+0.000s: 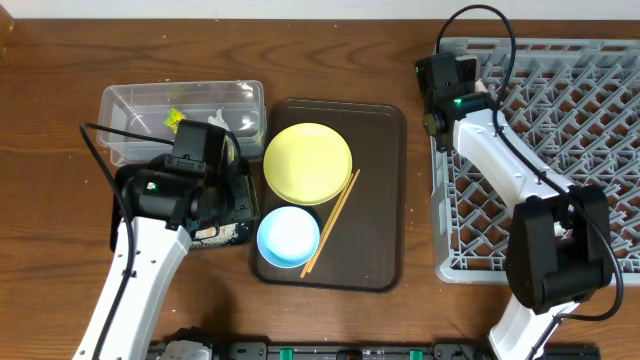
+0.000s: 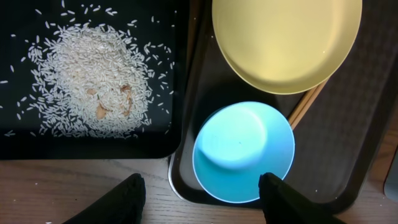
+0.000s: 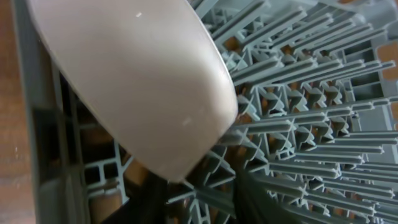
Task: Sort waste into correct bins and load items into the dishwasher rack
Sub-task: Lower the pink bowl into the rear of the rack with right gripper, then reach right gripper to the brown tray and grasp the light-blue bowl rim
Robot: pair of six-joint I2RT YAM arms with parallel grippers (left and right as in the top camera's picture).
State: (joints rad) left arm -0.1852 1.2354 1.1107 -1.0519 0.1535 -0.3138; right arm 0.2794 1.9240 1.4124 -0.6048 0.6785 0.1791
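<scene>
Only the right wrist view shows the white bowl (image 3: 137, 81) in the rack (image 3: 311, 124); right tool (image 3: 199, 202) state unclear, left tool (image 2: 202, 190) part open

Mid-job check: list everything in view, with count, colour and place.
dishwasher rack: one, grey, right side of table
white bowl: one, white, in the rack by its left edge
tray: one, dark brown, centre
plate: one, yellow, on the tray
blue bowl: one, light blue, on the tray
chopsticks: two, wooden, on the tray
clear bin: one, clear, left
wrapper: one, green-and-yellow, in clear bin
tissue: bits, white, in clear bin
black bin: one, black, left of tray
rice: heap, white, in black bin
left tool: part open, near blue bowl
right tool: at white bowl, grip unclear
</scene>
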